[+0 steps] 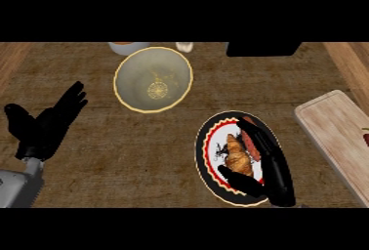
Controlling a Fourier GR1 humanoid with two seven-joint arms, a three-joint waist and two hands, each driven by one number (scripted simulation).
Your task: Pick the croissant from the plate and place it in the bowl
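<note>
Golden-brown croissant (240, 155) is seen on the plate (205, 146), between the curved fingers (267, 151) and thumb of the right hand (277, 190), not clasped. The bowl (137, 83) is placed farther up the table (130, 146); the left hand (45, 128) is held open at the left.

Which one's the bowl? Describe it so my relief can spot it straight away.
Start at the plate under the right hand, then look up and left. The bowl is the pale round dish with a gold rim; the plate is dark and red-edged.
</note>
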